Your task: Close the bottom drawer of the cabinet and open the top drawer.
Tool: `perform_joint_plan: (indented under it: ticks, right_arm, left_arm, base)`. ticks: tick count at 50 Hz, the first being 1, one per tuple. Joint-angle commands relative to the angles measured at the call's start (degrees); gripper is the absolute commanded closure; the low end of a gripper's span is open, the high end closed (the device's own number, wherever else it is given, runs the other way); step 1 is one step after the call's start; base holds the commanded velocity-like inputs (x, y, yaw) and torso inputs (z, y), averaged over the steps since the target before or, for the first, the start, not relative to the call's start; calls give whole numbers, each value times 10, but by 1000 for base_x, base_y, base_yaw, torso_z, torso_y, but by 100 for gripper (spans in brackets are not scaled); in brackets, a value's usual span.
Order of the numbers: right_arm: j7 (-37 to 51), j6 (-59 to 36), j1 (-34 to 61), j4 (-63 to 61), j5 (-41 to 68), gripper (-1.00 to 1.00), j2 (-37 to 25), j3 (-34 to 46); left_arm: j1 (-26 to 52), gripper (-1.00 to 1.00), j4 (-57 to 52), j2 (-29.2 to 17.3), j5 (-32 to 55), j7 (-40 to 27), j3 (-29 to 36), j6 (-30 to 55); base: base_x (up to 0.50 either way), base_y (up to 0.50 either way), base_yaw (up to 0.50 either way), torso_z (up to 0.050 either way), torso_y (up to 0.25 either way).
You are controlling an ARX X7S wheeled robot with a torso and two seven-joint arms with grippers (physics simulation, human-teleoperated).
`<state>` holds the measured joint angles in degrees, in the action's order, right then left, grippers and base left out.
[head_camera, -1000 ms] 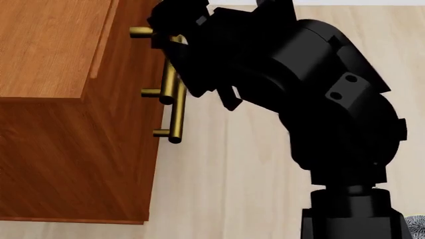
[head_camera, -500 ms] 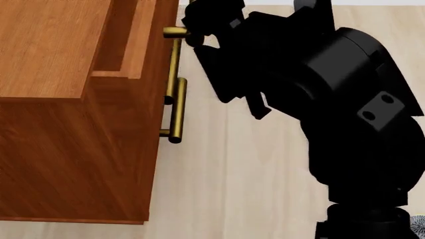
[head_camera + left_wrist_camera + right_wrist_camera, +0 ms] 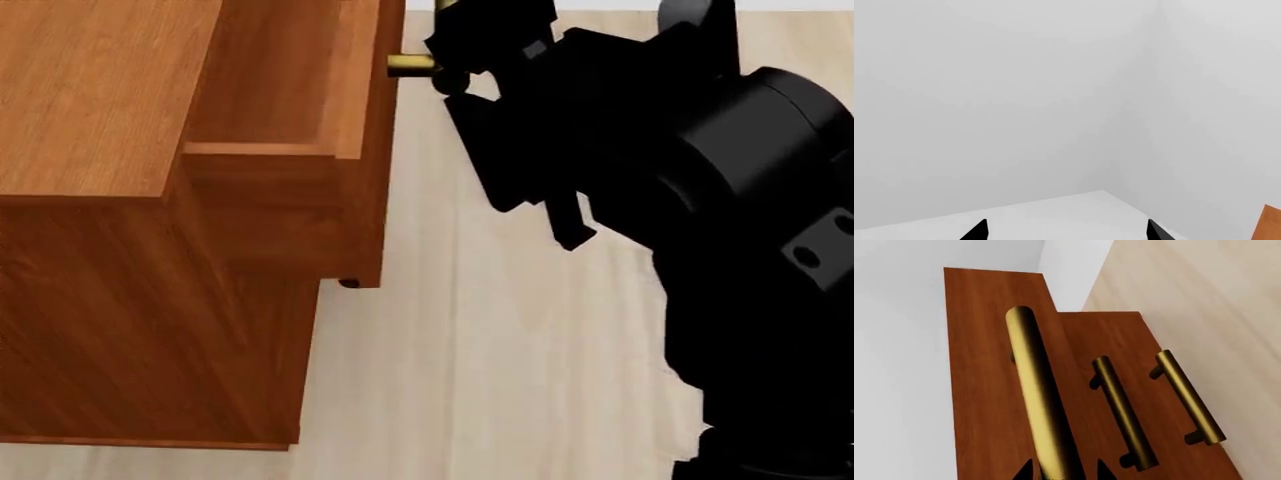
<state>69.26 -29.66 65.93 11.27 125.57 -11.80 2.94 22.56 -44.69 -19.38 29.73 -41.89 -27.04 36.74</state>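
Overhead, right arm [image 3: 694, 170] at top drawer [image 3: 287, 90] handle [image 3: 1041, 400]

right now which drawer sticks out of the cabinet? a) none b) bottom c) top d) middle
c: the top drawer juts out past the cabinet front, its brass handle between the right gripper fingertips, while the two lower handles sit further back.
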Motion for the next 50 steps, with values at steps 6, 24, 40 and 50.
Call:
perform_joint_plan:
  ticks: [6, 24, 40, 50]
  right_arm:
    - [-7, -14, 6, -56, 36, 100, -18, -21]
    - [-25, -18, -10, -57, 37, 100, -38, -27]
    - [-35, -4, -7, -65, 25, -100, -29, -22]
    - [-22, 11, -15, -75, 21, -100, -29, -21]
  left_arm:
    - [0, -100, 1, -2, 2, -2, 2, -2]
    - [-6, -100, 2, -4, 2, -4, 3, -7]
    - [-5, -100, 2, -7, 6, -6, 3, -8]
    - [-6, -100, 1, -7, 8, -9, 3, -8]
  base:
    - [0, 0, 0, 2, 7]
    - [0, 0, 0, 2, 8]
    - [0, 0, 0, 1, 6]
    - [0, 0, 0, 0, 1]
